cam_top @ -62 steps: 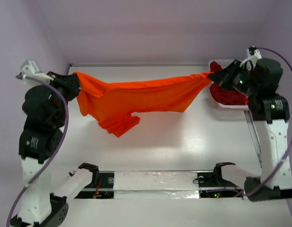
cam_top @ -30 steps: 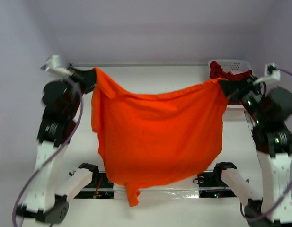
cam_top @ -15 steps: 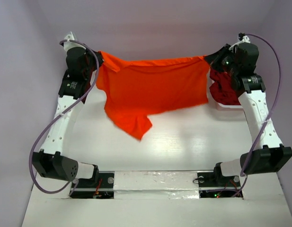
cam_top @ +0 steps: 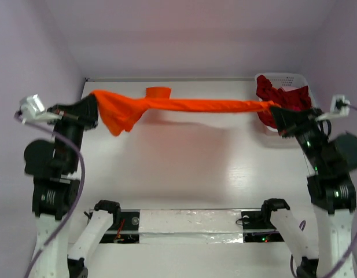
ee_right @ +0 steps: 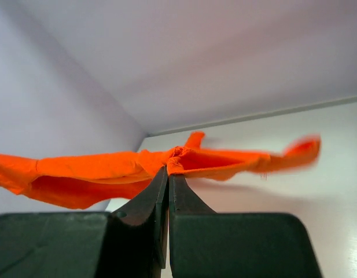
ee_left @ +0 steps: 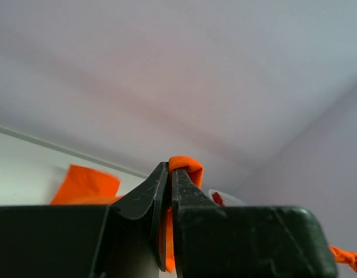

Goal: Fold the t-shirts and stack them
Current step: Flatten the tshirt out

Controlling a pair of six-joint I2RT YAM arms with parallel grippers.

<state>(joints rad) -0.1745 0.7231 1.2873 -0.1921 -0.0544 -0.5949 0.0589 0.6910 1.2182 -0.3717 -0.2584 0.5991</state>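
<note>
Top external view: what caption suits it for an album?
Left gripper and right gripper stretch the orange t-shirt taut over the table; a red shirt sits in the basket.

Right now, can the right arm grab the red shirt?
Probably not: the right gripper is shut on the orange shirt, so it isn't free. The red shirt lies close by in the basket, though.
</note>
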